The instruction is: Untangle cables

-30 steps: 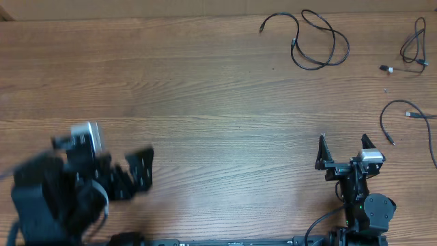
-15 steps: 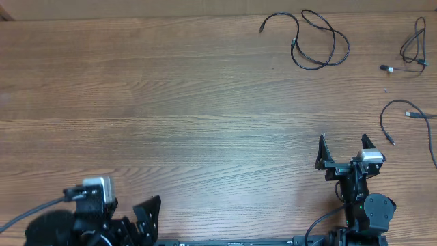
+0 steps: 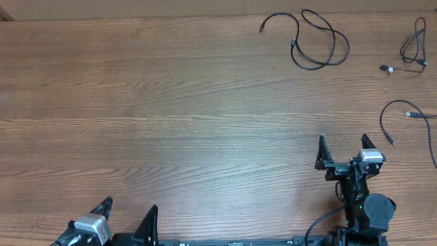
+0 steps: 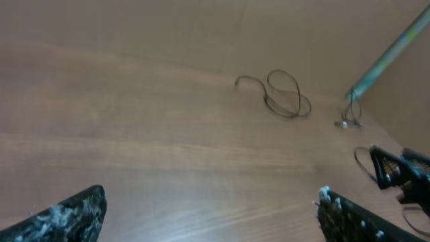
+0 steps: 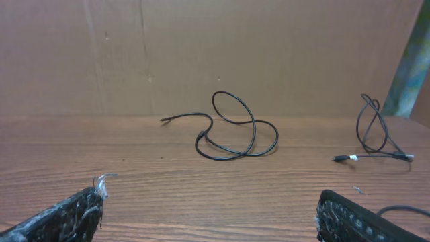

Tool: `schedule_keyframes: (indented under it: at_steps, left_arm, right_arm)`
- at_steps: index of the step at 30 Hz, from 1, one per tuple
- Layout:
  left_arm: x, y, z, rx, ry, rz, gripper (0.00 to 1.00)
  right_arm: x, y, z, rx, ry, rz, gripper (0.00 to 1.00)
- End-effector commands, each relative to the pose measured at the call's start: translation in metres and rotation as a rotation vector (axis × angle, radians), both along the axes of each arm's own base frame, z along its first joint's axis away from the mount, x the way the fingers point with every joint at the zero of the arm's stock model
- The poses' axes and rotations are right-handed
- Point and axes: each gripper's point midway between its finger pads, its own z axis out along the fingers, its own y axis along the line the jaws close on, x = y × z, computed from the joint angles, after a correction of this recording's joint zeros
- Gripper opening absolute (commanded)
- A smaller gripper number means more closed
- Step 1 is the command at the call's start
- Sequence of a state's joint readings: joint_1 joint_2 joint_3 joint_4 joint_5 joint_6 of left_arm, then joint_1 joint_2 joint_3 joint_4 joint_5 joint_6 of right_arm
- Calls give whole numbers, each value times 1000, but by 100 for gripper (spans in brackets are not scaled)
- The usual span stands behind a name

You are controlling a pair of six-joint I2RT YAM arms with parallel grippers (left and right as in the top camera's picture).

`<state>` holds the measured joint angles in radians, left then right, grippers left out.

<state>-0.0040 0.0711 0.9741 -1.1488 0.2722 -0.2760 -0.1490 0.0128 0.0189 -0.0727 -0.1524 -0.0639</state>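
Robot lab bench, not a home or office. Two small arms sit at the near edge of a wood-grain table: left arm and right arm. There's a camera box on the right arm's wrist and a small green light on its body. A plain brown cardboard wall with visible seams closes off the far side. Thin black cables lie loose on the tabletop like test pieces. Reads as a manipulation test cell.
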Motion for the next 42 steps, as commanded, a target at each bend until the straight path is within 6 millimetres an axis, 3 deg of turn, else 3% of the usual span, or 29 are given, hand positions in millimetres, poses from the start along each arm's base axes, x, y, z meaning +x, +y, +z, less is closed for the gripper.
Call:
schedule_keyframes:
  at_steps: [1,10,19,27,31,42]
  left_arm:
    - [17,5,-10,68,-56,18,99]
    - [87,17,-34,127,-190,82,99]
    - [136,22,-93,129,-238,113,100]
    - [152,38,-126,141,-258,209,99]
    - [153,40,-147,152,-189,213,99]
    - [153,41,-147,286,-209,197,99]
  right_arm:
    - [0,-1,-2,-5,-3,-4,100]
    - [0,-1,-2,-5,-3,-4,100]
    - [0,-1,-2,-5,-3,-4,100]
    - [0,-1,-2,-5,-3,-4,100]
    - [0,-1,-2,-5,-3,-4,100]
    - [0,-1,-2,-5,-3,-4,100]
